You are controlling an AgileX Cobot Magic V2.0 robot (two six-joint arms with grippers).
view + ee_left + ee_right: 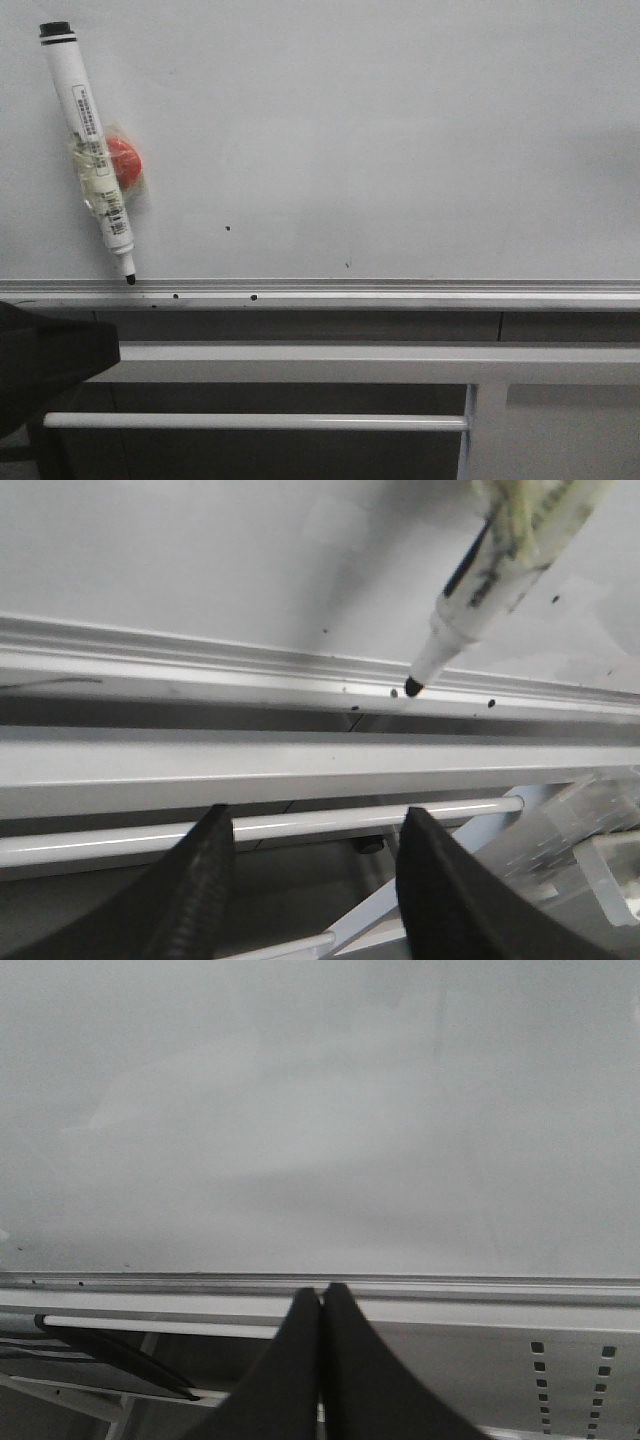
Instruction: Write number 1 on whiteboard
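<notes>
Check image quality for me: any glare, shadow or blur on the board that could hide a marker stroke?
Front view: dim, even light on the whiteboard, no hard glare, marker sharp. Left wrist view: marker's upper part blurred, soft shadow beside it. Right wrist view: faint smeary sheen, no stroke visible.

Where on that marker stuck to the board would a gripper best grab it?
Probably the bare lower barrel of the marker, near the tip, approached head-on with fingers either side. It hangs tilted, tip on the ledge, and the red magnet with tape crowds its middle.
</notes>
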